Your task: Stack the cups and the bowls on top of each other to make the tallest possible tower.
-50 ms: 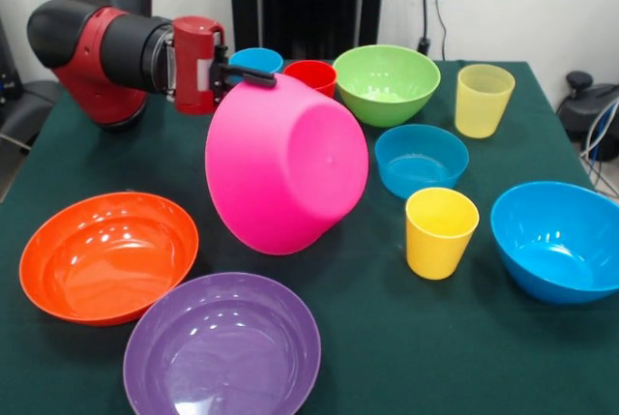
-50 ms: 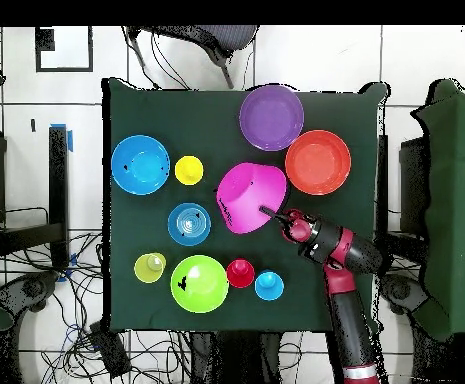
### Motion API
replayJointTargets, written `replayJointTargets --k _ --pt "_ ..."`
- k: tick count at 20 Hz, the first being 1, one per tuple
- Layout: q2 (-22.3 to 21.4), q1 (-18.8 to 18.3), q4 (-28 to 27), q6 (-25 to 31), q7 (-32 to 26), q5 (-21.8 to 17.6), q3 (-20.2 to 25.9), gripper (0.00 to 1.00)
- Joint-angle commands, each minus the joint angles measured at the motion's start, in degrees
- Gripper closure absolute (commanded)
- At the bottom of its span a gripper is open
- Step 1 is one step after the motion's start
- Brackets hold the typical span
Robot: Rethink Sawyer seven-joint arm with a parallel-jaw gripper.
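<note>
Glossy plastic orange bowl (image 1: pixel 106 255) and purple bowl (image 1: pixel 222 347); matt pink bowl (image 1: pixel 285 163); green cloth table (image 1: pixel 406 338).

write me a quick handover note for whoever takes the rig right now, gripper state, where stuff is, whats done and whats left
Gripper: shut on the rim of the pink bowl, held tilted on its side near the table's middle.
Loose on the table, all upright: orange bowl, purple bowl, green bowl, small blue bowl, larger blue bowl, and the blue cup, red cup, yellow cup and pale yellow cup.
Done: nothing stacked yet.
Left: set the pink bowl down, then build the whole tower.
</note>
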Motion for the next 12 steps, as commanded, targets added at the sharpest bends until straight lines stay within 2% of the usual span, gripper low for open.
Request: replayJointTargets --k 1,12 --pt "0.9 2.13 -12.4 5.04 -20.52 2.45 -5.42 1.0" --pt "-1.06 2.17 -14.31 11.04 -20.73 4.09 -5.09 1.0"
